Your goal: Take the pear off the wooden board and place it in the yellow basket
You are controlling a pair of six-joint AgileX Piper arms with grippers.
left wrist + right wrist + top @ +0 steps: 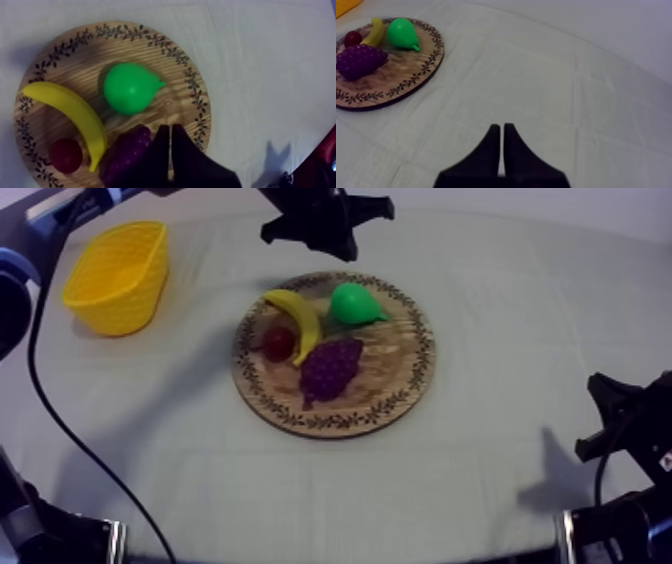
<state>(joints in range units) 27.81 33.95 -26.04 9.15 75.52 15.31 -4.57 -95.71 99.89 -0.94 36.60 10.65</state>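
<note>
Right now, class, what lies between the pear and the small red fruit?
The banana, curving between the pear and small red fruit; the top view shows it.

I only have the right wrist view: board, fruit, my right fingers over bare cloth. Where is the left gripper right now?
Observer: The left gripper hangs over the wooden board, its tips beside the grapes, short of the pear.
Operator: Open for the grab?
Observer: No, its fingers lie together, shut on nothing.
Operator: And the basket?
Observer: The yellow basket stands upright on the cloth, left of the board and apart from it.
</note>
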